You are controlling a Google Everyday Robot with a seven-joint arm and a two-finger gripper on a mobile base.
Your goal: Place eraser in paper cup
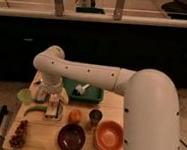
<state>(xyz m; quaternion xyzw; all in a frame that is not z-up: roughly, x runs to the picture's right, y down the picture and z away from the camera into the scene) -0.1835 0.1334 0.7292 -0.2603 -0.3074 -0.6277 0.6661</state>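
- Arm [135, 91] is stretched from the right across the table [38, 129].
- Tray [94, 96], green, is set at the back, with something white inside.
- Orange bowl [108, 136] is placed beside the brown bowl [72, 137].
- Gripper [53, 110] is pointed down at the table's left part; its grasp cannot be told.
- Cup [95, 117] is stood upright just right of the fruit [75, 116].
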